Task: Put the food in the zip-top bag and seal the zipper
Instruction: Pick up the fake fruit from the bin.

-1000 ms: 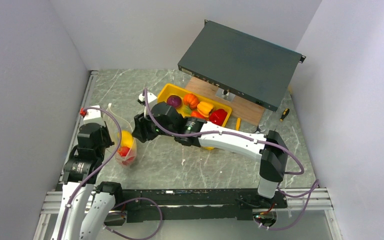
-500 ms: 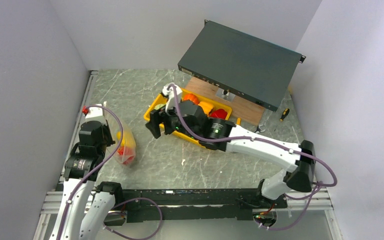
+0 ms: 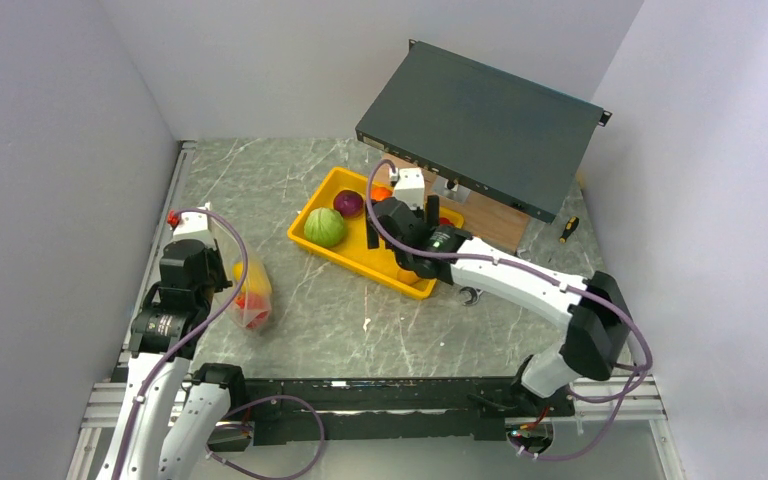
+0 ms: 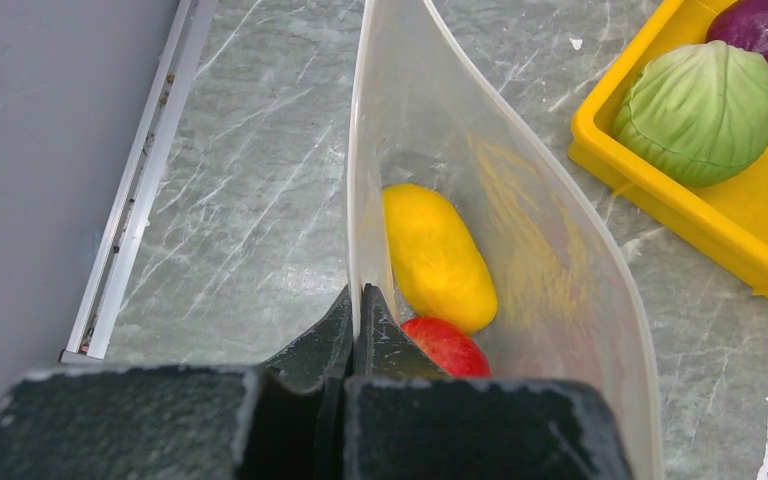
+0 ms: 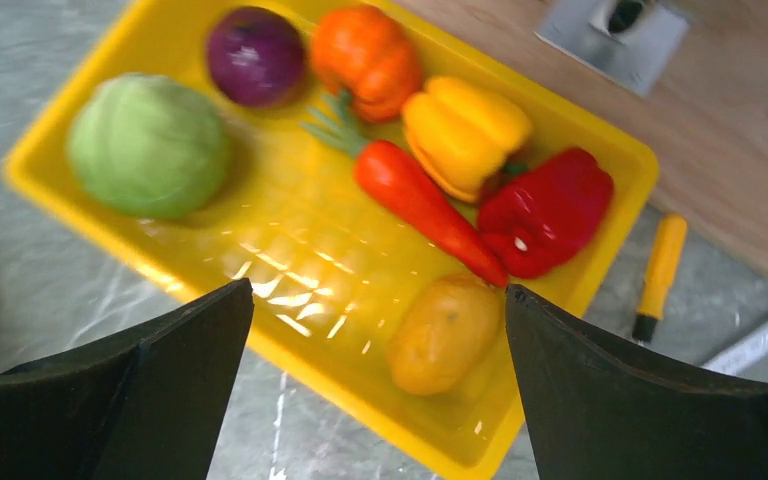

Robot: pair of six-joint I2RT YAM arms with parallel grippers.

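Nearest, the left gripper is still pinching one lip of the zip-top bag, which is standing on the table left of the yellow tray. The zipper is gaping unsealed, and a yellow piece and a red piece are lying inside. Farther out, the right gripper, beside the bag a second ago, is now hovering wide open and empty over the tray. The green cabbage, purple onion, pumpkin and peppers are waiting there.
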